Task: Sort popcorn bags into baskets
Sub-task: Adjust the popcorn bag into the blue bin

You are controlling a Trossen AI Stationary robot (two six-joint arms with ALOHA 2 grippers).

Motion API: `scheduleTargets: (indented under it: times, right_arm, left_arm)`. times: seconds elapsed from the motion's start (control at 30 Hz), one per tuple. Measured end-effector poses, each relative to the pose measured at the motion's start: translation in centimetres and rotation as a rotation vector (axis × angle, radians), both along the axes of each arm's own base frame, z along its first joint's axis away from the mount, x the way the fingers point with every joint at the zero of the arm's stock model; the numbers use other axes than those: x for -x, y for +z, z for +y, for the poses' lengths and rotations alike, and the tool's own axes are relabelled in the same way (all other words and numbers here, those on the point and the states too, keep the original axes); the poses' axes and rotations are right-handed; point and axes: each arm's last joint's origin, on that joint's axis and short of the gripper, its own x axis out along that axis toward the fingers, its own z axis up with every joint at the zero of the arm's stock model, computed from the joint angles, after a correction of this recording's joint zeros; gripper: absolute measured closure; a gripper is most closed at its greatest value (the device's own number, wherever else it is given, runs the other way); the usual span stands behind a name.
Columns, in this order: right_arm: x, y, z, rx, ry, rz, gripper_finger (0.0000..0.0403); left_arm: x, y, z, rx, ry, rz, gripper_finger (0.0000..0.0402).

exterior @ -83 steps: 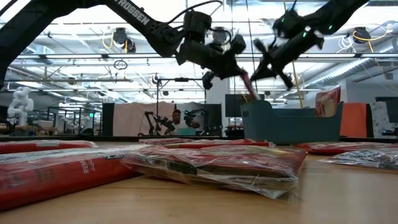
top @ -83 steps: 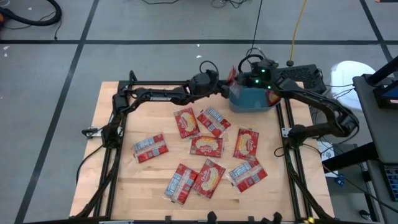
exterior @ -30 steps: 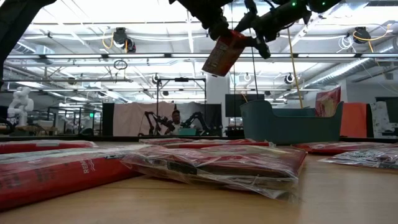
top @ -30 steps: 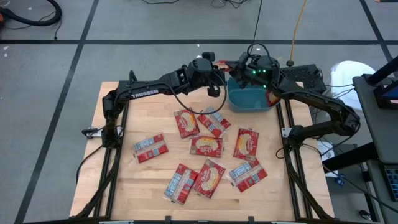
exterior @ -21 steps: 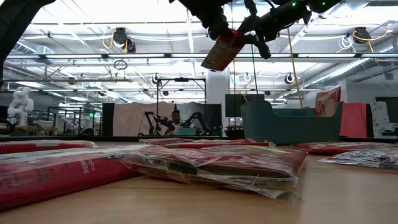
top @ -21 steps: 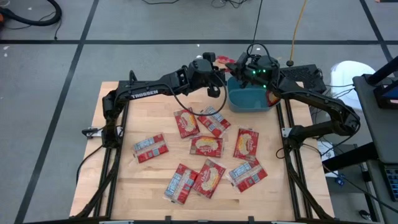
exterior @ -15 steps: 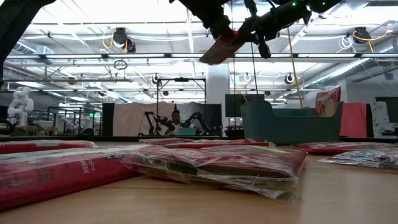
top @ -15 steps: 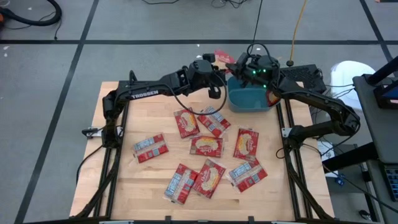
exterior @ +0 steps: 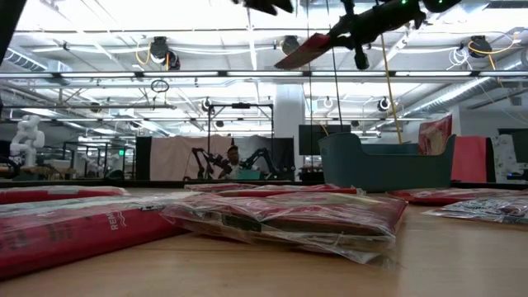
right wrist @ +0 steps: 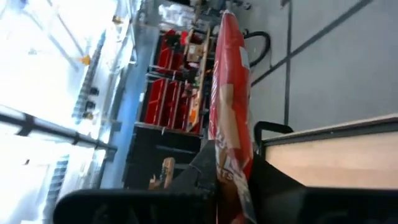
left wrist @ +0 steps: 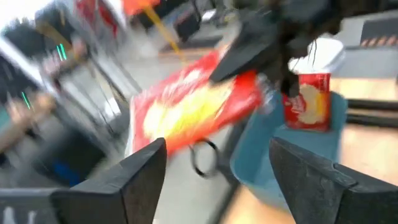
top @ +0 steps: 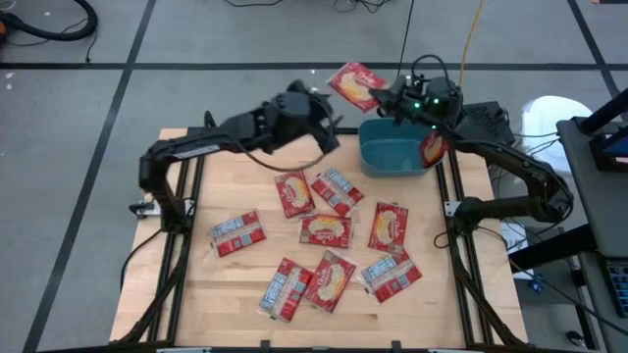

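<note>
A: Wooden bench [top: 245, 275] carries flat glossy red packets [top: 325, 229]; teal bin [top: 394, 157] at far right corner.

B: Right end effector [top: 391, 95] clamps one popcorn bag [top: 355, 84] beyond the bin; left end effector [top: 324, 110] spread apart, empty.

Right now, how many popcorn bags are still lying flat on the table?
8: two nearest the teal bin, two mid-table, one left, three along the front. None looks hidden.
</note>
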Motion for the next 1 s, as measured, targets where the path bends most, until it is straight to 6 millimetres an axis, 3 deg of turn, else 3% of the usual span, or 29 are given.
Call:
scheduleTargets:
  times: [0.23, 0.33, 0.53, 0.8, 0.9, 1.0]
  right_arm:
    - [1.8, 3.5, 0.6, 0.008, 0.174, 0.166, 0.0394]
    - [2.5, 5.6, 0.9, 0.025, 0.237, 0.284, 0.0394]
    - [4.3, 7.8, 1.0, -0.012, 0.311, 0.547, 0.0394]
    - [5.4, 7.7, -0.5, -0.073, 0.398, 0.938, 0.0395]
    - [5.5, 6.6, -1.7, -0.096, 0.446, 1.092, 0.0395]
    - [5.2, 5.4, -3.0, -0.100, 0.456, 1.138, 0.0394]
  left_arm:
    - [4.5, 0.8, 0.4, 0.291, 0.070, 0.015, 0.0131]
    - [5.4, 0.6, 0.3, 0.306, 0.086, 0.077, 0.0153]
    - [6.0, 0.1, 0.3, 0.307, 0.120, 0.150, 0.0196]
    - [5.7, 0.0, 0.3, 0.353, 0.123, 0.113, 0.0235]
    - [5.7, 0.0, 0.3, 0.367, 0.127, 0.101, 0.0243]
    - [5.7, 0.0, 0.2, 0.384, 0.100, 0.103, 0.0249]
